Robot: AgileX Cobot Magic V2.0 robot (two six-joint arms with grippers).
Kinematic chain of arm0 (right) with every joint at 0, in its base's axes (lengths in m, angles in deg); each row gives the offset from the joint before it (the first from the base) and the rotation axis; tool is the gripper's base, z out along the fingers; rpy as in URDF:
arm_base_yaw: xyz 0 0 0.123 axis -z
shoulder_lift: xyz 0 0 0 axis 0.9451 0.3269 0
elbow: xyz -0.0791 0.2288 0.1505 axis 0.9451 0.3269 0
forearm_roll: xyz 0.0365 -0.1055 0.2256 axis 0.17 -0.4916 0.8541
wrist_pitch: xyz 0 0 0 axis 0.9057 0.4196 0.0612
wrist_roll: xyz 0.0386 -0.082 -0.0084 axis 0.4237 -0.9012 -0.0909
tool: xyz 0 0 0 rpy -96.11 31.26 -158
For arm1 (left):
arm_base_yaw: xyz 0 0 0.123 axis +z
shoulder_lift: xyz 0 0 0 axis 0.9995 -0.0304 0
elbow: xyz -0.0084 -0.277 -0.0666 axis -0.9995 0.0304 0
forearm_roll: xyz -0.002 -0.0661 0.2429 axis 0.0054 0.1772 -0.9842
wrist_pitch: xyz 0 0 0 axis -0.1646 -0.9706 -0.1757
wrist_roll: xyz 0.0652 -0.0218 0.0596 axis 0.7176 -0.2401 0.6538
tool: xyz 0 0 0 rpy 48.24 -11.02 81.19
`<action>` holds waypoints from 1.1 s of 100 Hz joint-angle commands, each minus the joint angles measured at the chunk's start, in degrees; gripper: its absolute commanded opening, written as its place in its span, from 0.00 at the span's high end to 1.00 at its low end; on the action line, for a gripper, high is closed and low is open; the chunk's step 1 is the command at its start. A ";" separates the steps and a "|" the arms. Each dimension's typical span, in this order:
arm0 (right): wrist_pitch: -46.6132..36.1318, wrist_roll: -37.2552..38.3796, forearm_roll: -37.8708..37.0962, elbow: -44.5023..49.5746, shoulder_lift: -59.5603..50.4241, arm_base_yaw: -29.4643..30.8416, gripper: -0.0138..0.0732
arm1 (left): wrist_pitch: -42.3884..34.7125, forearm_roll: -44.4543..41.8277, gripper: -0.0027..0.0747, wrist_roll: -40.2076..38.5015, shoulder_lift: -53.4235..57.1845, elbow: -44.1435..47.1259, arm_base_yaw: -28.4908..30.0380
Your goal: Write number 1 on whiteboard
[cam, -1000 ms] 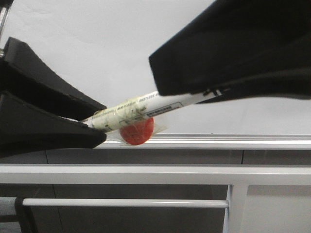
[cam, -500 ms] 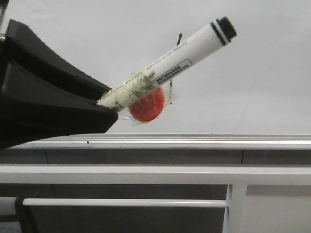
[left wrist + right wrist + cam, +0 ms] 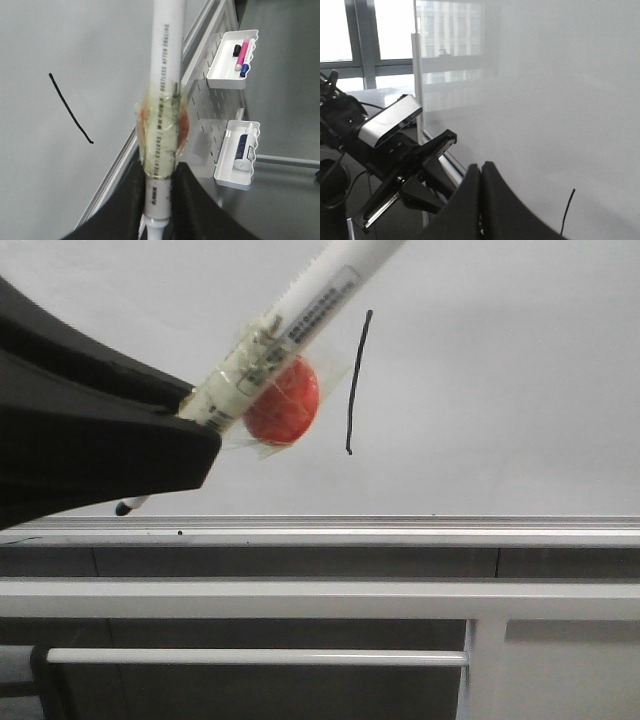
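Observation:
The number 1 [image 3: 357, 380] is a thin black, slightly curved stroke on the whiteboard [image 3: 500, 390]. It also shows in the left wrist view [image 3: 70, 109] and the right wrist view [image 3: 567, 210]. My left gripper [image 3: 195, 430] is shut on a white marker pen [image 3: 310, 290] wrapped in clear tape with a red disc [image 3: 283, 402]. The pen slants up and right, just left of the stroke, and its far end is out of view. In the left wrist view the pen [image 3: 165, 75] sits between the black fingers [image 3: 120, 210]. My right gripper [image 3: 481, 172] is shut and empty, off the board.
The silver rail [image 3: 400, 530] runs along the whiteboard's lower edge, with white frame bars [image 3: 300, 598] below. Two white trays [image 3: 232, 60] [image 3: 239, 160] hang on a pegboard beside the board, holding markers and a bottle. The left arm's camera [image 3: 390, 122] shows in the right wrist view.
The right gripper has left the front view. The left gripper has swung the pen up and to the left, uncovering the black stroke on the board.

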 commanded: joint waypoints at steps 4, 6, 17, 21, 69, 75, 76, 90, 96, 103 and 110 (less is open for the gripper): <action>-3.71 -0.60 1.10 1.77 -5.67 -0.04 0.91 | -6.77 3.24 0.99 -0.02 2.16 -0.21 -0.36; -3.98 -0.60 1.10 2.32 -6.65 -0.04 0.91 | -7.06 4.02 0.99 0.59 2.24 0.12 -0.36; -4.11 -0.60 1.10 4.80 -10.73 -0.04 0.91 | -11.04 11.02 0.99 4.78 2.51 2.33 -0.36; -4.11 -0.60 1.10 5.56 -11.97 -0.04 0.91 | -13.75 13.88 0.99 6.71 2.51 3.35 -0.36; -5.48 -0.49 1.22 9.22 -15.62 -0.04 0.91 | -43.15 37.27 0.99 16.11 -1.38 13.36 -0.36; -5.49 -0.49 1.22 9.22 -15.62 -0.04 0.91 | -45.58 40.13 0.99 15.75 -3.46 13.36 -0.36; -5.49 -0.49 1.22 9.22 -15.62 -0.04 0.91 | -45.92 40.39 0.99 15.49 -4.04 13.36 -0.36; -5.49 -0.49 1.22 9.30 -15.62 -0.04 0.91 | -53.60 37.61 0.99 7.30 -11.01 13.36 -0.36; -5.49 -0.49 1.22 9.68 -15.62 -0.04 0.91 | -59.63 34.70 0.99 3.56 -14.49 13.36 -0.36; -5.49 -0.49 1.22 10.38 -15.62 -0.04 0.91 | -65.86 34.84 0.99 1.46 -19.01 13.36 -0.80; -5.39 -0.49 1.22 11.27 -15.62 -0.04 0.91 | -65.86 34.15 0.99 0.51 -22.52 12.94 -1.77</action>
